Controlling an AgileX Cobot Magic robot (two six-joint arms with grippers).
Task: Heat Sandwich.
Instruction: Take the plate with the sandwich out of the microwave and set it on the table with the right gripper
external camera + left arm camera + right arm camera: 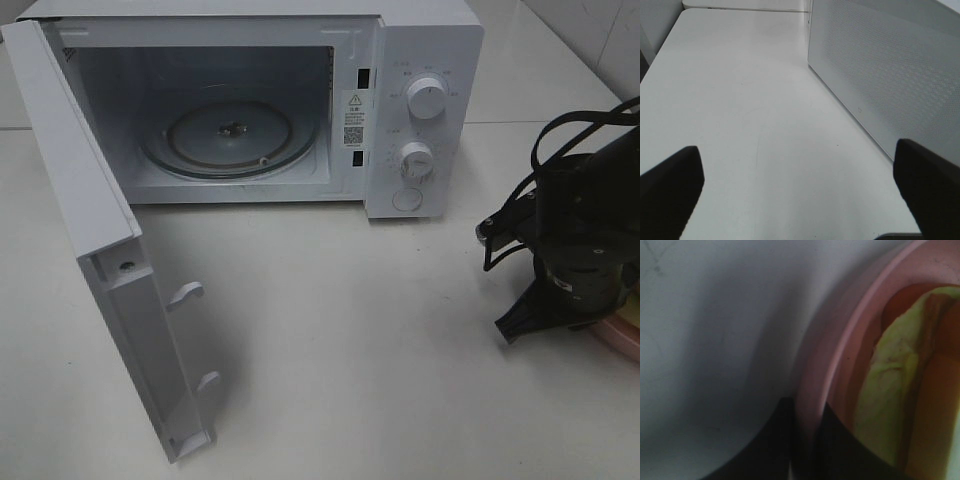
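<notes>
Standing open at the far side of the table (pixel 330 330), the microwave (pixel 420 60) serves as landmark: its door (pixel 90 250) swings out toward the near left, two latch hooks showing on the inner edge, and the glass turntable (pixel 230 138) lies bare in the cavity. Two dials (pixel 427 97) and a round button sit on the control panel at the microwave's right. Left gripper (pixel 800 192): jaws spread wide, nothing between them, dark fingertips (pixel 670 187) hovering over bare table just beside a perforated white panel (pixel 890 75) that looks like the microwave's side or door; this gripper is outside the overhead view. Right gripper (pixel 805 435): to the right of the microwave and nearer the camera, at the table's right edge, under a black arm (pixel 590 230) with looped cables. Its jaws are clamped on the rim of the pink plate (pixel 830 365), one dark finger outside the rim, one inside. Sandwich (pixel 895 390): on that plate, pale yellow filling and brown crust close to the gripped rim; well apart from the microwave cavity. Overhead, only a sliver of plate (pixel 620 335) shows beneath the arm.
</notes>
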